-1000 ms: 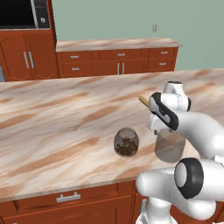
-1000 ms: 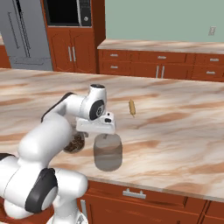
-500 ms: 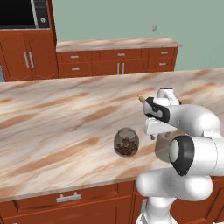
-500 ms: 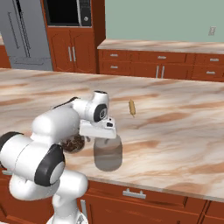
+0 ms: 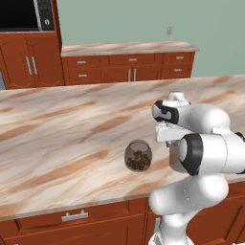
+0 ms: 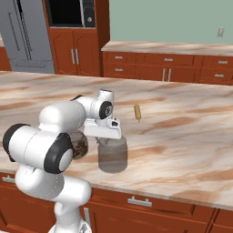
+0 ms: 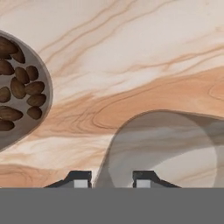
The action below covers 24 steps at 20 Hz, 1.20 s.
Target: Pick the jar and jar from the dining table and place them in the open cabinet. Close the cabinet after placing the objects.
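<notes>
Grey jar point(image 6: 112, 154) is held just off the bench point(image 6: 182, 150) beside the nut jar point(image 5: 138, 155), gripper point(image 7: 111, 178) clamped on its rim.

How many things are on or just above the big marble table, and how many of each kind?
See-through jars: 2, the rounded glass jar with brown nuts and the taller smoky-grey cylinder jar
Small tan stick-like items: 1
Total: 3 things on or just above the beige-pink marble table

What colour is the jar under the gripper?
Smoky see-through grey jar, plain; clearest in the right base view.
</notes>
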{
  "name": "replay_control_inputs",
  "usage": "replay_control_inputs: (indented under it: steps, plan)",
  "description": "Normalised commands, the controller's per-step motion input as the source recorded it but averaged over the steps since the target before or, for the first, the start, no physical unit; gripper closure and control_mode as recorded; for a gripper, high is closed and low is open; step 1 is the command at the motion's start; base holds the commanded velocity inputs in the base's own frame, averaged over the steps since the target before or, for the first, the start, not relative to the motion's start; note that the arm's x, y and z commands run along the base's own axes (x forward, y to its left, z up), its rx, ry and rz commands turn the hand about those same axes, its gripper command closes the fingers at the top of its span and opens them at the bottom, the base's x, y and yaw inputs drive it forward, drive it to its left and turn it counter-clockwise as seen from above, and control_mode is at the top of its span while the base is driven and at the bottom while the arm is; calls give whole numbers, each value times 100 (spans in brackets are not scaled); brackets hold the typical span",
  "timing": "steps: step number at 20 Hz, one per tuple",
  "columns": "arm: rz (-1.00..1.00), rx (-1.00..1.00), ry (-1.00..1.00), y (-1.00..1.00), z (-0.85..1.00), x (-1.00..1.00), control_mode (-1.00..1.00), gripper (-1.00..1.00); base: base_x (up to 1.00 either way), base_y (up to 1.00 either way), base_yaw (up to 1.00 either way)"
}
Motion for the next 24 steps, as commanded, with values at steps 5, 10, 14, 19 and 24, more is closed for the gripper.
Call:
replay_control_inputs:
  steps: [5,10,14,19,24]
  plan:
    - [1,0,0,2,-6,0,-100,100,0,0,0]
    - [7,0,0,0,-8,0,-100,100,0,0,0]
    - [6,-1,-4,-6,9,-46,-100,100,0,0,0]
    - [9,-6,-17,-16,53,-70,-100,100,0,0,0]
    - [21,-12,-14,-3,83,-79,-100,100,0,0,0]
